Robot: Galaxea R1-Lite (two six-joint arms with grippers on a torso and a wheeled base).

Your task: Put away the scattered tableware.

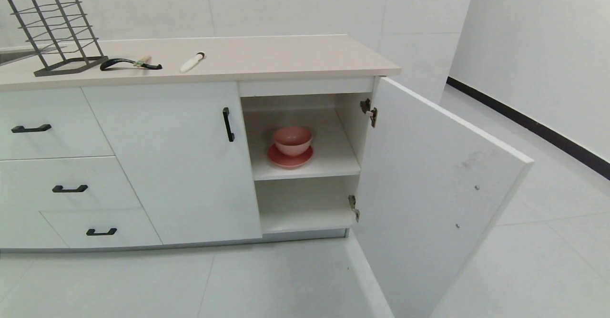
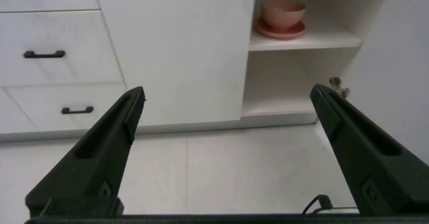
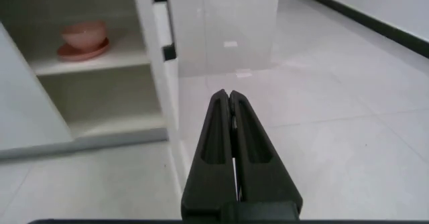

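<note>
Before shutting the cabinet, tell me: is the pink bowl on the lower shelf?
No, the pink bowl sits on a red plate on the upper shelf.

My left gripper (image 2: 228,90): the two dark fingers (image 2: 100,150) are spread wide apart, pointing forward and slightly down. My right gripper (image 3: 229,94): the fingers (image 3: 216,137) are pressed together along their whole length, pointing forward, about level.

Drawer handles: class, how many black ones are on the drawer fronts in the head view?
3: top drawer handle, middle drawer handle, bottom drawer handle, stacked left of the closed door. Others may be out of frame.
</note>
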